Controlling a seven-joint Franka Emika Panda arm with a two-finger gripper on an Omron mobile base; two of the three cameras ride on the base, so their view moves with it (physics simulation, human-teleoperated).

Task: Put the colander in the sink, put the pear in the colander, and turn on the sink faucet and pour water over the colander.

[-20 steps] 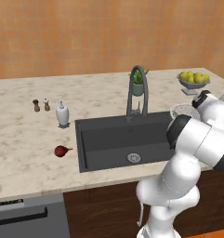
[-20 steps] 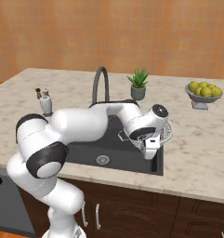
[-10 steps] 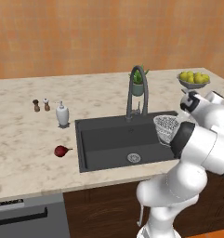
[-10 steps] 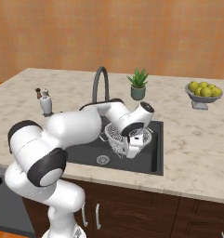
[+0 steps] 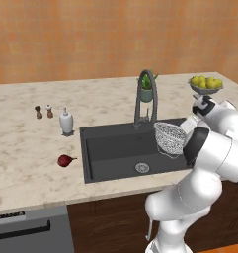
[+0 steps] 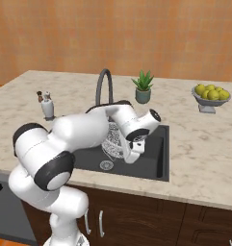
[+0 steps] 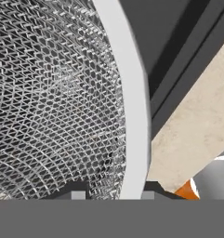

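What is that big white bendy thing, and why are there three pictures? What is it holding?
It is a robot arm in a pretend, computer-drawn kitchen. At its end is a gripper, like two fingers. Two pictures come from cameras behind the arm, one on its left and one on its right, so you see the same counter from two sides. The third comes from a camera on the hand itself, very close up. The gripper holds a colander, a mesh bowl, tilted above the dark sink. Behind the sink stands the tall faucet. On the counter lie a small red pear, a white soap bottle, two little shakers, a potted plant and a bowl of yellow fruit.
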